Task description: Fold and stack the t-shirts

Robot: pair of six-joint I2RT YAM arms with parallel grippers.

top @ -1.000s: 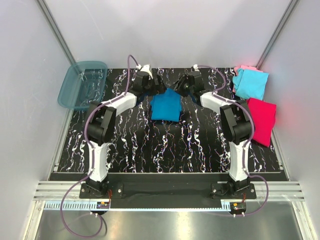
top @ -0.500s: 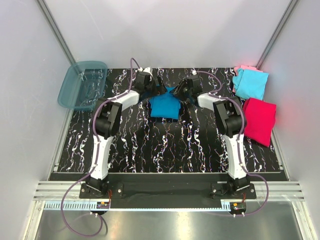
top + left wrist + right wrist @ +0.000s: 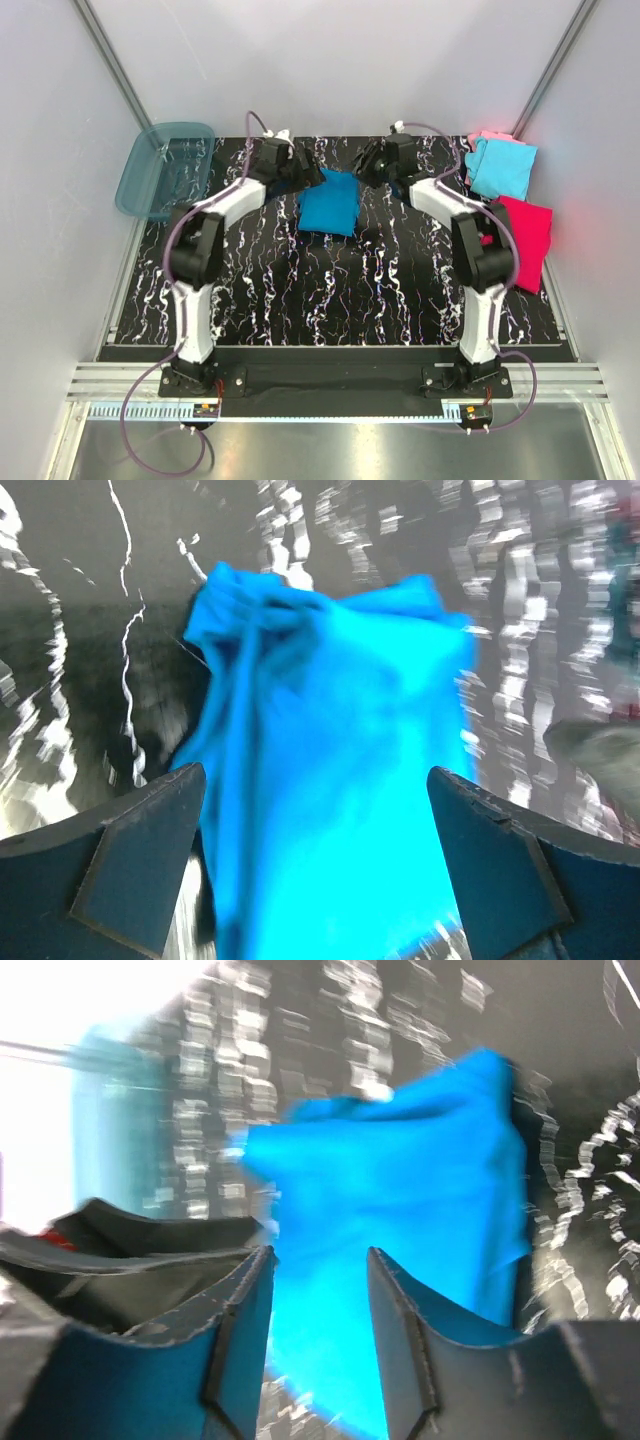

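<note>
The black marbled worktop (image 3: 330, 290) fills most of the top view. The left arm (image 3: 215, 215) and the right arm (image 3: 478, 245) both reach from the near edge to its far middle. A translucent teal tub (image 3: 135, 180) sits at the far left corner and has no part in the job.

The teal-blue t-shirt (image 3: 329, 204) lies at the far middle of the worktop, already folded into a compact, slightly skewed rectangle. It sits between the two wrists. The magenta-red t-shirt (image 3: 525, 240) lies flat at the right edge, well apart from it. At the far right corner, the light cyan t-shirt (image 3: 502, 168) rests on the pale pink t-shirt (image 3: 487, 136), of which only a strip shows.

The left tool (image 3: 315, 790) is released, its jaws spread wide above the left side of the teal-blue bundle and holding nothing. The right tool (image 3: 318, 1290) stands about half apart over the right side. Cloth shows through the gap, but nothing looks pinched, so it reads as released too.

The folding of this shirt looks finished, and carrying it to the stack is probably what remains. The cloth is light, soft and limp. It will sag and unfold if lifted by a single layer or one corner. The safer hold is likely at both short ends together, pinching through all the layers at the folded edges.
</note>
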